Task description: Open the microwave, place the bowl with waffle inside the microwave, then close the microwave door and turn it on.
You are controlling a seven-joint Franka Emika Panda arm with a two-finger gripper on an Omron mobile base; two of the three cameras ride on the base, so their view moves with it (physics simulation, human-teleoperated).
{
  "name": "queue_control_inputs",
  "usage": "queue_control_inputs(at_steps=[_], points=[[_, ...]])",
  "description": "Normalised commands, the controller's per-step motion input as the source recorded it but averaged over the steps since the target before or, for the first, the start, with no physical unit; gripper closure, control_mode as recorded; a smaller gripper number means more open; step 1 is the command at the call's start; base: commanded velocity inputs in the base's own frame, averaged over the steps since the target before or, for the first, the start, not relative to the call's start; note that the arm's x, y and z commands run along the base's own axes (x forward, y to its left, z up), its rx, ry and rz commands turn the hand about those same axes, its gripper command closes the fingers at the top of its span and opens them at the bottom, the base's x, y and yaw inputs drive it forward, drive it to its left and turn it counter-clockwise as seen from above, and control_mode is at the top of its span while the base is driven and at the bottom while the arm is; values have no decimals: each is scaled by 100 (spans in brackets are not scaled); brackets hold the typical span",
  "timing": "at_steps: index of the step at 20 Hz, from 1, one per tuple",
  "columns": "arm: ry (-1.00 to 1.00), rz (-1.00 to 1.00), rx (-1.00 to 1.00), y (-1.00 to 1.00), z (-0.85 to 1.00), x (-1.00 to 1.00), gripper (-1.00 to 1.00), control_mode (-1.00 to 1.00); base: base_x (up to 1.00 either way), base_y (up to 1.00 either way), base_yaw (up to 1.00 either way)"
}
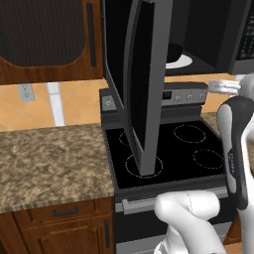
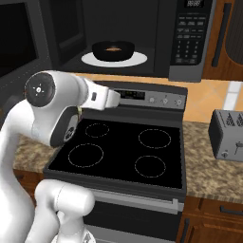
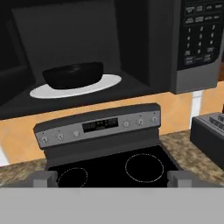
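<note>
Fingers spread and empty; one bowl with one waffle sits inside one microwave.

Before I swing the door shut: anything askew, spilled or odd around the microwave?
Nothing stands out. The bowl sits upright on the white turntable inside the microwave, waffle in it, nothing spilled. The microwave door hangs wide open.

hidden: waffle mostly below bowl rim | cut off: microwave door top; toaster right side
</note>
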Motion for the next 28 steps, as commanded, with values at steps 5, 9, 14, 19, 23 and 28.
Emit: queue_control_inputs(at_steps=[5, 9, 14, 19, 23, 28], points=[[16, 0, -6, 8, 0, -100, -100, -100, 0, 0, 0], [6, 0, 0, 32, 0, -100, -100, -100, 0, 0, 0], [0, 0, -6, 54, 2, -100, -100, -100, 0, 0, 0], [-10, -3, -6, 40, 18, -81, -100, -100, 0, 0, 0], [-27, -2, -4, 17, 50, -78, -100, -100, 0, 0, 0], [-19, 0, 0, 0, 38, -69, -100, -100, 0, 0, 0]])
